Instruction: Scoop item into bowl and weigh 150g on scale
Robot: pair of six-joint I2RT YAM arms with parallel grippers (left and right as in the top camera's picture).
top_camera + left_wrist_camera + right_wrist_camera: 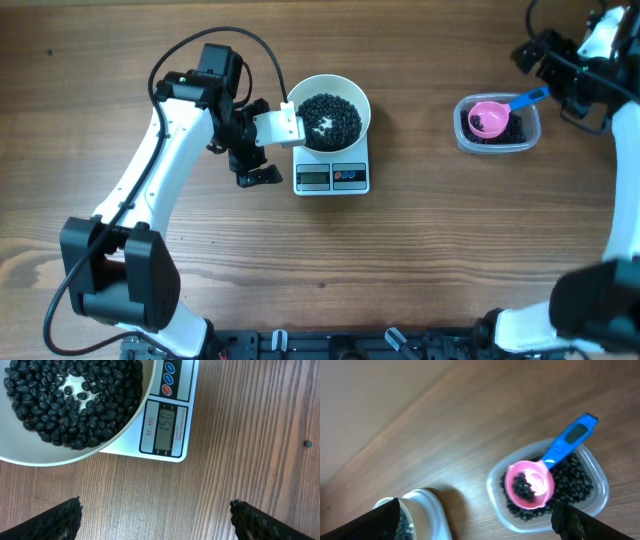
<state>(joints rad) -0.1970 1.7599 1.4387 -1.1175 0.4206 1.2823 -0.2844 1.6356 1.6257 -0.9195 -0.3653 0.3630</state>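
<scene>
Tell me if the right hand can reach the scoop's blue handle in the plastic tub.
Probably yes. The right hand is open and hovers above the tub. The scoop pokes its handle out over the rim, and nothing lies between them.

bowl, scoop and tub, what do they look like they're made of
Bowl: white, smooth and opaque with a soft sheen; ceramic or hard plastic, cannot tell which. Scoop: glossy moulded plastic, judging by its bright pink cup, blue handle and shiny highlight. Tub: clear thin plastic; the beans show through its wall.
</scene>
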